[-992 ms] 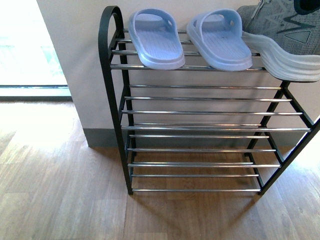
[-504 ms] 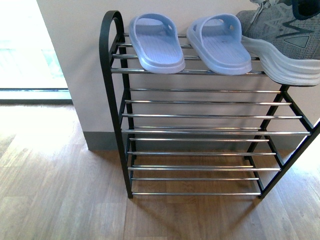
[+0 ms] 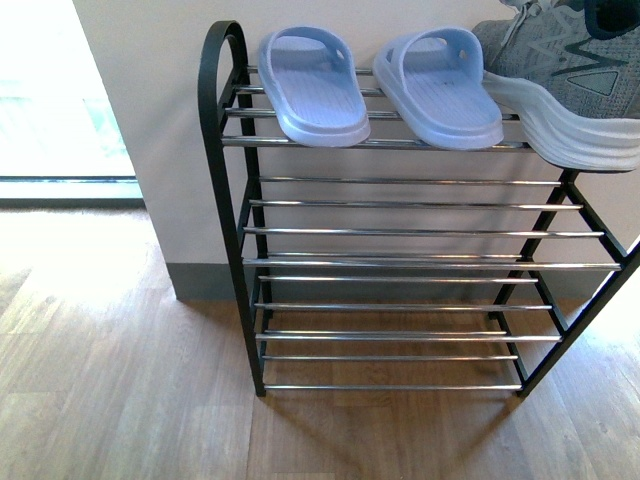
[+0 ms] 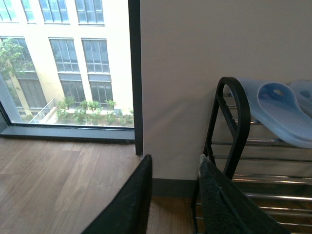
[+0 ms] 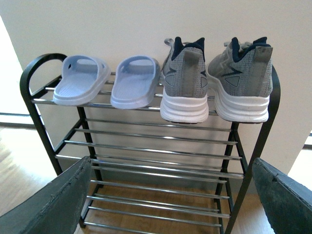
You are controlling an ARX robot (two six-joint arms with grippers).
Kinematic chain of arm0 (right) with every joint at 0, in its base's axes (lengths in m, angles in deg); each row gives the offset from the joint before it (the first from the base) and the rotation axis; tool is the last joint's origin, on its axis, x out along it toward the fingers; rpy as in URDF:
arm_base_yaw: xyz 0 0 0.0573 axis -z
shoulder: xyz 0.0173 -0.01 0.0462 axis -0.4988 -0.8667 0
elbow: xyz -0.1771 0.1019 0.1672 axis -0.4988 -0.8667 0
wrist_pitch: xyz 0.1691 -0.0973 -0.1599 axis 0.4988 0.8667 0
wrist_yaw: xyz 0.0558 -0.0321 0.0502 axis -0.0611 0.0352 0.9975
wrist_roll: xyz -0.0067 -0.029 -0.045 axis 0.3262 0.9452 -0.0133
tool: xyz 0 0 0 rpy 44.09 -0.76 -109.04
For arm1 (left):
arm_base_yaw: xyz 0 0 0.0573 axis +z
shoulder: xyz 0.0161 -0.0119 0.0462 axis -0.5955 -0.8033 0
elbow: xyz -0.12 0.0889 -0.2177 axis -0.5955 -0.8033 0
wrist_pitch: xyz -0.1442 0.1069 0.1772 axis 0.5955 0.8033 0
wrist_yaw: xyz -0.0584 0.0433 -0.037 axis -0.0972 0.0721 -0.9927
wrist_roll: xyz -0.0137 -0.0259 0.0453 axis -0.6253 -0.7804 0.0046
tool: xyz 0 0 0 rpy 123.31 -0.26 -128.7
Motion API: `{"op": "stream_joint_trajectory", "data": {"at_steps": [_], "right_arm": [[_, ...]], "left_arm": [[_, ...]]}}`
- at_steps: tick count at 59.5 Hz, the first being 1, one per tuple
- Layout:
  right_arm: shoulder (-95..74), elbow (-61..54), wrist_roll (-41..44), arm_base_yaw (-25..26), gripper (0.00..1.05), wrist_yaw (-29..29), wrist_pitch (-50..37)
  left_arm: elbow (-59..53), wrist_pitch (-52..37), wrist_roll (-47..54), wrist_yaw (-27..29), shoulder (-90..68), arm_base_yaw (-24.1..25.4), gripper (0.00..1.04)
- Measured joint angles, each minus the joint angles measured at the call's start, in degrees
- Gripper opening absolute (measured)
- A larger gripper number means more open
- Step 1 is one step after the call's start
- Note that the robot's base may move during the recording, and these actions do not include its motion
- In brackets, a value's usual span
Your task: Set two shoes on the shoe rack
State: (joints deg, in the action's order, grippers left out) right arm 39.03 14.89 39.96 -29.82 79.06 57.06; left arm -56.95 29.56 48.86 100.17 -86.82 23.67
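Note:
The shoe rack (image 3: 400, 262) with black frame and chrome bars stands against a pale wall. On its top tier sit two pale blue slide sandals (image 3: 312, 84) (image 3: 440, 82) and, at the right, a grey knit sneaker (image 3: 565, 85) cut off by the frame edge. The right wrist view shows both sandals (image 5: 80, 80) (image 5: 136, 81) and both grey sneakers (image 5: 187, 83) (image 5: 242, 80) side by side on the top tier. My right gripper (image 5: 170, 195) is open and empty, facing the rack's lower tiers (image 5: 156, 165). My left gripper (image 4: 174, 163) is nearly closed and empty, beside the rack's left end (image 4: 234, 122).
Wood floor (image 3: 120, 400) spreads in front and to the left. A large floor-level window (image 4: 63, 63) with a dark frame lies left of the wall corner. The rack's lower tiers hold nothing.
The front view shifted slightly between one second and half a second ago, so the rack sits a little lower in the picture. Nothing differs since then.

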Motion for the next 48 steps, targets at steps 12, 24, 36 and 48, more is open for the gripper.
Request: {"op": "stream_joint_trajectory", "data": {"at_steps": [12, 24, 36, 48], "right_arm": [[0.0, 0.0, 0.0, 0.0, 0.96, 0.0, 0.0], [0.0, 0.0, 0.0, 0.0, 0.96, -0.02, 0.0], [0.0, 0.0, 0.0, 0.0, 0.96, 0.0, 0.0], [0.0, 0.0, 0.0, 0.0, 0.96, -0.04, 0.02]], "left_arm": [[-3.04, 2.21, 0.24, -4.22, 5.44, 4.35, 0.01], [-5.51, 5.6, 0.28, -11.72, 11.3, 12.48, 0.01], [-6.6, 8.39, 0.31, -12.33, 15.43, 12.68, 0.01], [-8.33, 9.16, 0.35, -12.33, 18.71, 12.7, 0.01]]}}
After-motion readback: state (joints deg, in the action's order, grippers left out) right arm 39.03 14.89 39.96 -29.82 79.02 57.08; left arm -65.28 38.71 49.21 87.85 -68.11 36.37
